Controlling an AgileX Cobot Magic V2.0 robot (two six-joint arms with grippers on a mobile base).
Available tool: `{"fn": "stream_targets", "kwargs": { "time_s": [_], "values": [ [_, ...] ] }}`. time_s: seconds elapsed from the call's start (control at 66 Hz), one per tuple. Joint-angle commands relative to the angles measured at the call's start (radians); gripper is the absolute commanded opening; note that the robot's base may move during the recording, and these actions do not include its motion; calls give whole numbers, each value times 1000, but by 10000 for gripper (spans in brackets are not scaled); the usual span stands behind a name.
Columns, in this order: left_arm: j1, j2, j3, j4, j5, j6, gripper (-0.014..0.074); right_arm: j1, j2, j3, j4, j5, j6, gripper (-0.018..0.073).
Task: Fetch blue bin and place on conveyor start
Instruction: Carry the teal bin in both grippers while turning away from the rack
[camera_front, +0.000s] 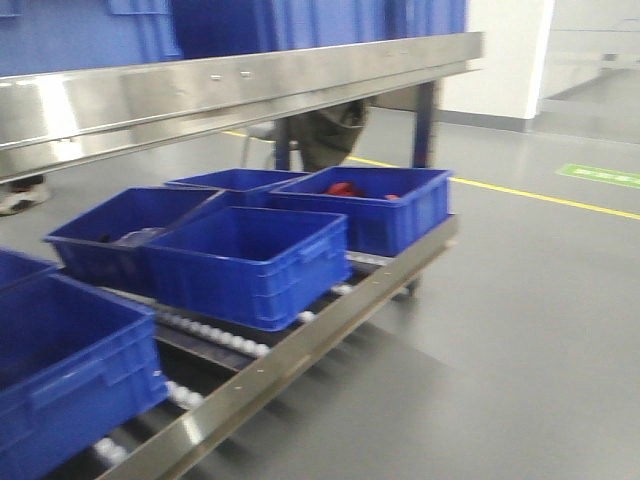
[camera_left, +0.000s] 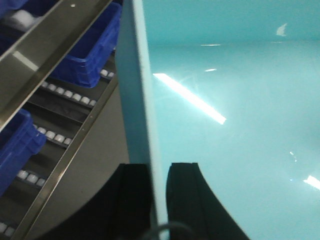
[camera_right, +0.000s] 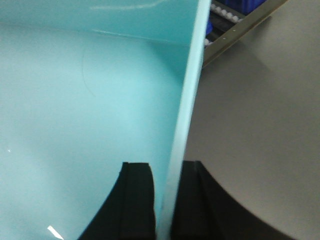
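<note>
Your left gripper (camera_left: 159, 200) pinches one side wall of the blue bin (camera_left: 225, 125), a finger on each face. Your right gripper (camera_right: 166, 200) clamps the opposite wall the same way.

Likely a factory floor: roller rack (camera_front: 214, 335), blue crates (camera_front: 250, 262).

A low steel roller shelf (camera_front: 330, 322) runs from lower left toward the centre of the front view, with white rollers (camera_front: 215, 335) showing between loads. Several dark blue ribbed bins (camera_front: 250, 262) sit on it. The rightmost bin (camera_front: 400, 215) holds something red (camera_front: 345, 188). Grey floor (camera_front: 520, 340) fills the right, crossed by a yellow line (camera_front: 530, 195).
</note>
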Motion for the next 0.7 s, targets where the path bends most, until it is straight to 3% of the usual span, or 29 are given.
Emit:
{"fn": "stream_targets", "kwargs": {
  "time_s": [0.0,0.682],
  "values": [
    [4,-21,-14,16,-29,18,-111,-13,-11,-9,-29,-26,-20,-151],
    [4,-21,-14,16,-29,18,-111,-13,-11,-9,-29,-26,-20,-151]
  ]
}}
